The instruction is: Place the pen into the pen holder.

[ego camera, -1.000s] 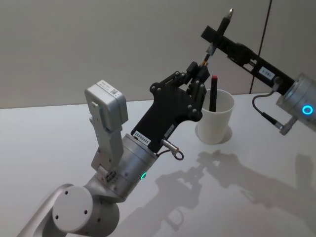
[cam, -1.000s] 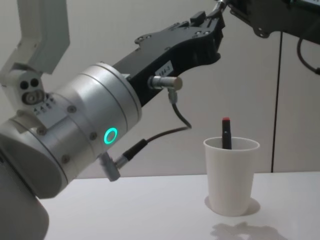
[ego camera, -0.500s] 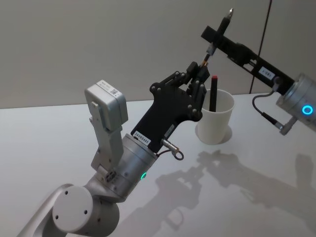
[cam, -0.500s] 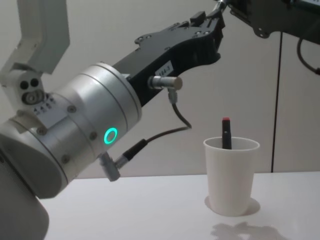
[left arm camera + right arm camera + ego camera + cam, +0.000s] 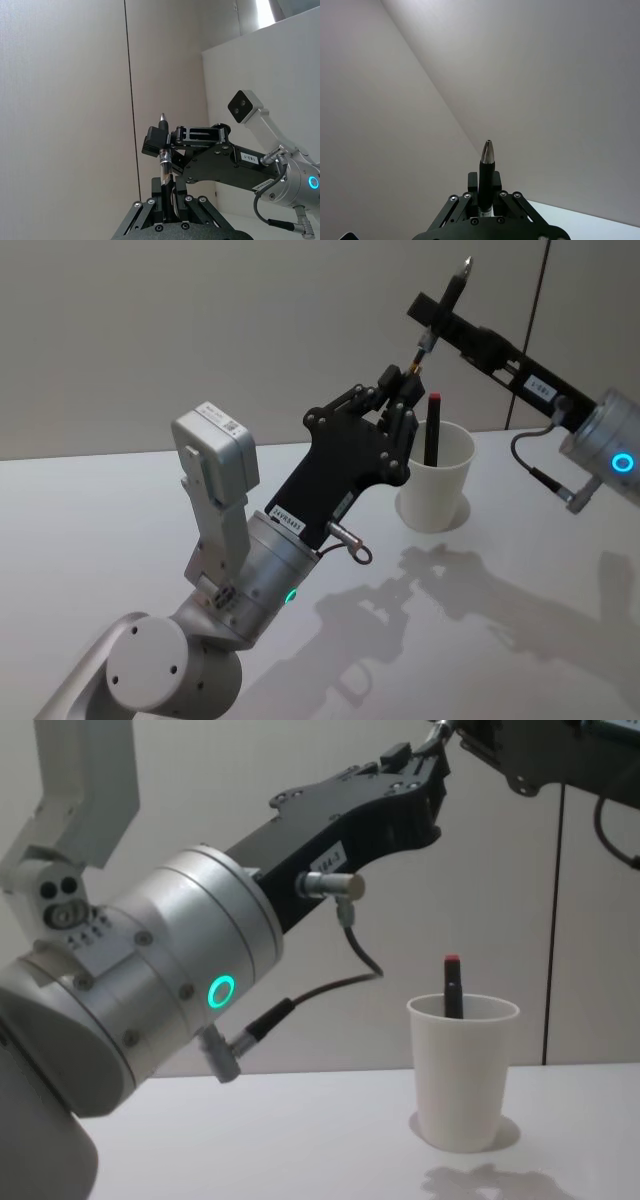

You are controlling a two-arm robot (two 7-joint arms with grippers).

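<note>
Both end effectors meet high above the tabletop on one slim black pen with a silver conical tip: the right end effector pinches it near its pointed upper end, and the left end effector has its fingers pressed around the lower end, as the left wrist view shows with the barrel running down between the pads. The pen stands steeply tilted, tip up, in the air just above and to the left of the plain white paper cup with a rolled rim that serves as the pen holder, which sits upright on the tabletop and already carries a dark pen with a red cap leaning inside. My reading is that this is a hand-over in mid-air, with the pen shared between the two arms and the drop into the cup not yet begun. The next move calls for one end effector to let go cleanly, so the other can carry the pen over the cup's mouth, bring it closer to vertical, and lower it beside the red-capped pen without knocking the light cup.
</note>
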